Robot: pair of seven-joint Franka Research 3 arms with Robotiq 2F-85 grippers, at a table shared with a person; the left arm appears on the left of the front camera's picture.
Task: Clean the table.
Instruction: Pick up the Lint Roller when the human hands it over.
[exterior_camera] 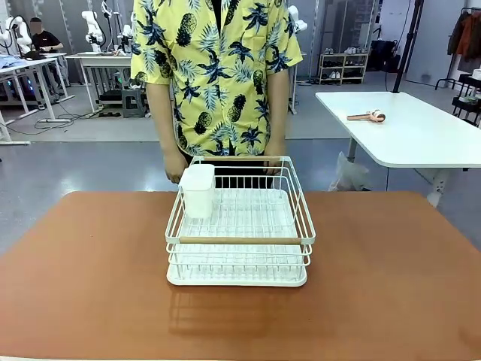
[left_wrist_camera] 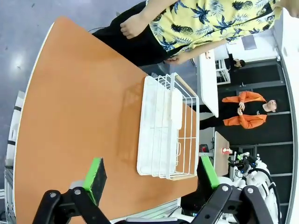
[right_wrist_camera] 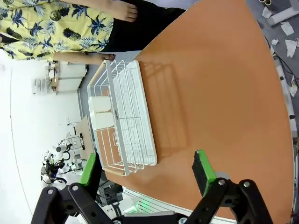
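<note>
Table [exterior_camera: 90, 256] carries a white wire dish rack [exterior_camera: 239, 226], mid-width, toward the far edge, with a white caddy [exterior_camera: 198, 189] in its far-left corner. Person's hand [exterior_camera: 176, 164] at the far wooden handle, contact unclear. Left gripper [left_wrist_camera: 152, 172] spread wide, empty, above the top; right gripper [right_wrist_camera: 145, 169] likewise. Likely step: clearing the rack. Best lifted level by both handles, or the caddy may tip. Top reddish-brown, matte. White table [exterior_camera: 406, 128] beyond, grey floor

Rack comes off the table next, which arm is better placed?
Left, barely. The left tool and right tool both hang open facing the rack, which sits centred on the table. Only tie-breaker: the white cup sits at the rack's left side, nearer the left arm.
</note>
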